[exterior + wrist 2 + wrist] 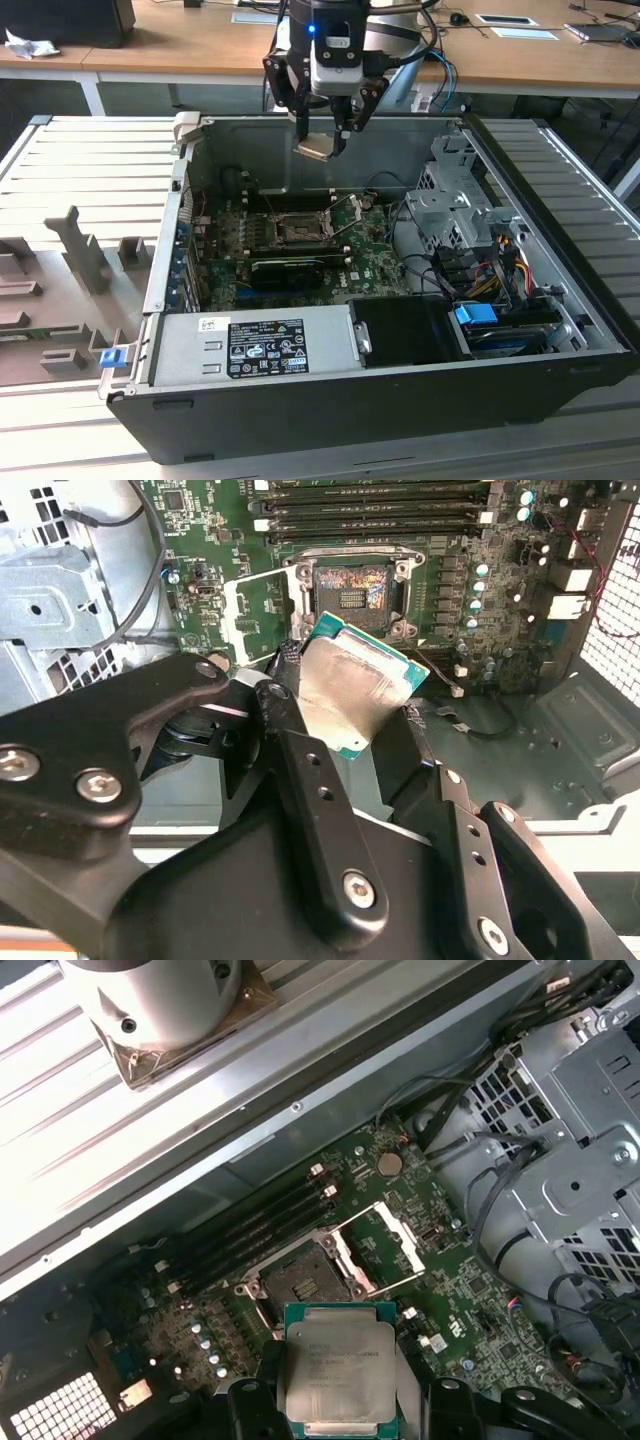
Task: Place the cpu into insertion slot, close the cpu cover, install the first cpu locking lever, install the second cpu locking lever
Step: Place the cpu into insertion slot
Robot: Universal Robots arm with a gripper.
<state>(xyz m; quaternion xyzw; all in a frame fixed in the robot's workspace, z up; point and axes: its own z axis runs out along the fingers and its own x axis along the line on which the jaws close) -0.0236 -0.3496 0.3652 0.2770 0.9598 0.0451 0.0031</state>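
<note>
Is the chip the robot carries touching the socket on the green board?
Apart. The exterior view shows the cpu hanging clear above the insertion slot.

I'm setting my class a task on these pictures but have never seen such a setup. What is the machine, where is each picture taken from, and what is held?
The machine is a robot arm ending in two jaws. The exterior view comes from a camera off the arm, looking down on an open computer case lying on a grey slatted surface. Both wrist views come from cameras riding on the arm, so they look past the jaws. The jaws are shut on the cpu, a small silver chip, held in the air above the case. Inside, on the green board, is the slot where the chip belongs; it is empty and its cover stands open.
</note>
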